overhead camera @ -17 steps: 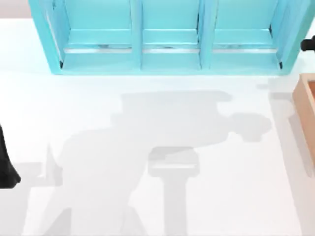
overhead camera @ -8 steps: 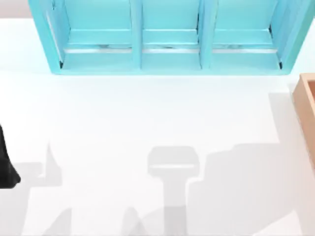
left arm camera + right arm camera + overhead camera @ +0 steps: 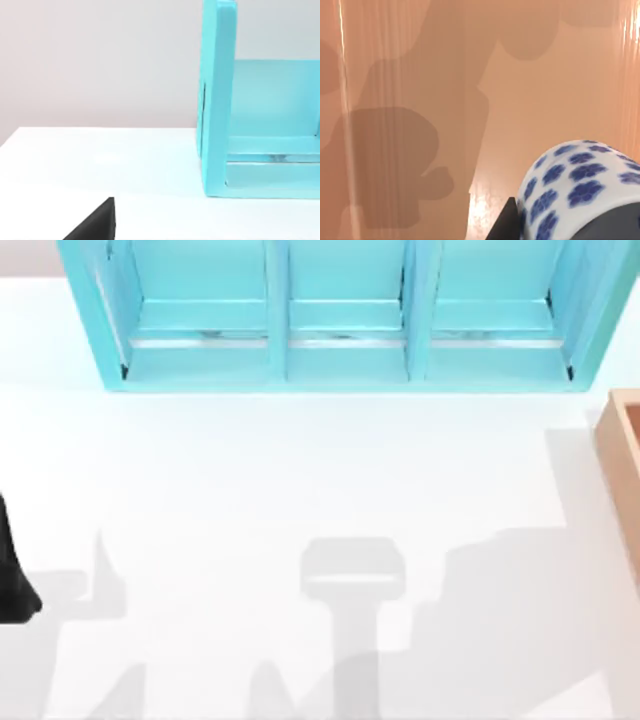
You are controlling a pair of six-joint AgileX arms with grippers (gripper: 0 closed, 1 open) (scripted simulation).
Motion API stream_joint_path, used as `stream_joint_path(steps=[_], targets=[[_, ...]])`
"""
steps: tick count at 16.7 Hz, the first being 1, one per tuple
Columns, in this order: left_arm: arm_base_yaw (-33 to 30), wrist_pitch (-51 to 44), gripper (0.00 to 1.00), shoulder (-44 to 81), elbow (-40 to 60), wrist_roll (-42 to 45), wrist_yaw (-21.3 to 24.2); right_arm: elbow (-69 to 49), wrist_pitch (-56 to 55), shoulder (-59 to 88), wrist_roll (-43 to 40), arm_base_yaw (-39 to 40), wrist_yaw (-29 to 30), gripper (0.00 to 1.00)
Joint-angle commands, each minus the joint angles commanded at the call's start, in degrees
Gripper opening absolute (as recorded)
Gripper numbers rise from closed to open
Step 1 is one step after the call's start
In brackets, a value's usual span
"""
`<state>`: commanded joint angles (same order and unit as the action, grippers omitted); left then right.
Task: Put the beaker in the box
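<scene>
Blue-flowered beaker (image 3: 580, 190), half cut off, hangs over the box (image 3: 420, 100); the right claw's grip cannot be told.

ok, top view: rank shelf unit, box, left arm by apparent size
1. Turquoise shelf unit, largest by far.
2/3. Box and left arm: both cut off at the frame edges and look about alike, so no ranking.

Shelf (image 3: 340, 315) at table's (image 3: 250, 490) back; box (image 3: 622, 455) at right edge; beaker (image 3: 580, 190) over box floor; left arm (image 3: 12, 575) at left edge.
</scene>
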<state>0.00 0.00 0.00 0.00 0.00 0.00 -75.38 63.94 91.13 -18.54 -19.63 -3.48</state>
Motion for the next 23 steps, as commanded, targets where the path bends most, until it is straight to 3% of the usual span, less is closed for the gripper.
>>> stream_joint_path(steps=[5,10,23], targets=[[0.0,0.0,1.0,0.0,0.0,0.0,0.0,7.22,-9.92,1.61,0.36,0.31,0.01,0.0],[0.0,0.0,1.0,0.0,0.0,0.0,0.0,7.9,-10.62,2.03,0.39,0.37,0.01,0.0],[0.0,0.0,1.0,0.0,0.0,0.0,0.0,7.9,-10.62,2.03,0.39,0.37,0.01,0.98]])
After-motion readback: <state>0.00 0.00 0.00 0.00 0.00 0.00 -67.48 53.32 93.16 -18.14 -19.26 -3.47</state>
